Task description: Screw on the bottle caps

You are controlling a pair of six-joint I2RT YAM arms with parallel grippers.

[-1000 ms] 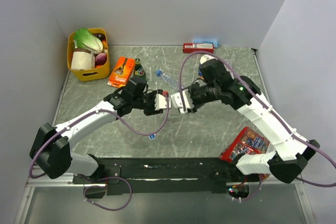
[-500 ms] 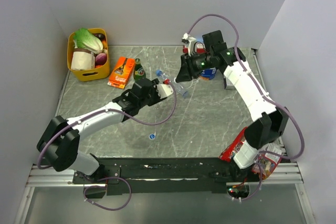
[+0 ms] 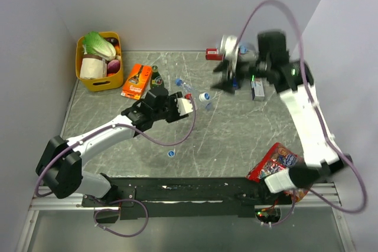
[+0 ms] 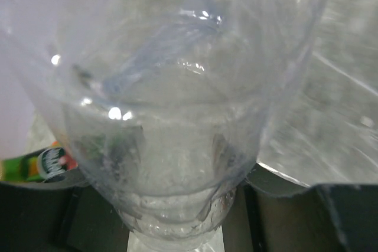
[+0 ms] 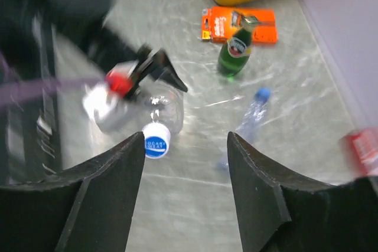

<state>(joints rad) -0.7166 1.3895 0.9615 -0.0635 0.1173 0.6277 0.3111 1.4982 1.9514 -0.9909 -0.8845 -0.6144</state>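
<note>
Grey marbled table (image 3: pixel 236 140), bottle (image 5: pixel 160 105) mid-table clamped in your left fingers (image 3: pixel 183 105), cap (image 5: pixel 156 144) sitting on its mouth. Right fingers (image 5: pixel 106 193) spread wide at its 1 o'clock. Come in square, close lightly on the cap, twist, bottle kept still.

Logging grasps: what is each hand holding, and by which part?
Left hand grips a clear bottle by the end opposite its cap. Right hand is open, holding nothing.

Basket (image 3: pixel 103 82) stood in table's (image 3: pixel 236 134) far-left corner; packet (image 3: pixel 136 81) and glass bottle (image 3: pixel 156 78) were just right of it, plastic bottle (image 3: pixel 186 87) further right; loose cap (image 3: pixel 170 153) sat front-centre; snack bag (image 3: pixel 279 160) front-right.
</note>
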